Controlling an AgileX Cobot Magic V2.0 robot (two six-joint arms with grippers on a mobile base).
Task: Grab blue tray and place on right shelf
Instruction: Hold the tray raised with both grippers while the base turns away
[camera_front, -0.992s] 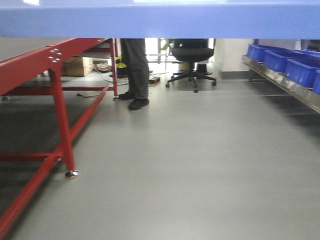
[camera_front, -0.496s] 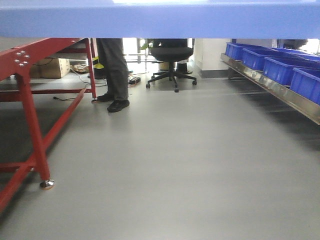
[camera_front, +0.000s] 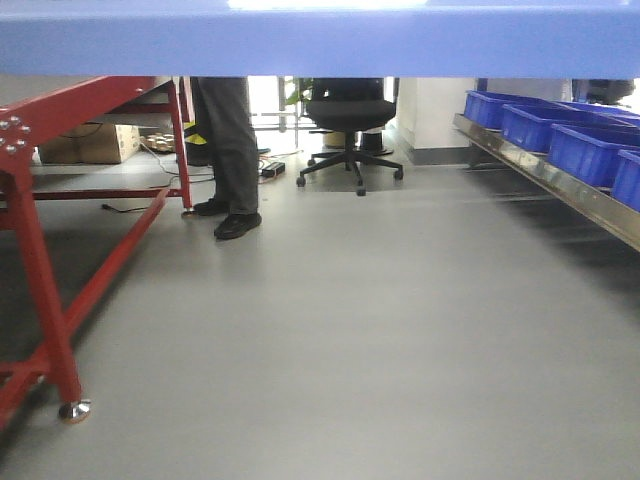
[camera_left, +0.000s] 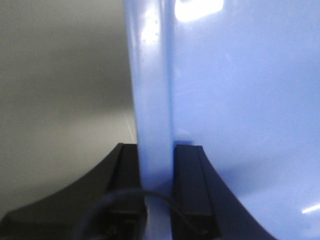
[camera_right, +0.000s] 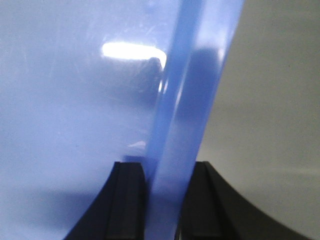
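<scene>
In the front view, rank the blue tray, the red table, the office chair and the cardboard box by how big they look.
1. blue tray, spanning the full top edge, and red table, filling the left side: too close to rank, both near the camera.
2. office chair.
3. cardboard box, smallest.

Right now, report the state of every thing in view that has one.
blue tray: held in the air by both grippers, not on the shelf.
left gripper: shut on the tray's rim.
right gripper: shut on the tray's rim.
right shelf: carries dark blue bins.
dark blue bins: standing in a row.
person: standing by the red table.
</scene>
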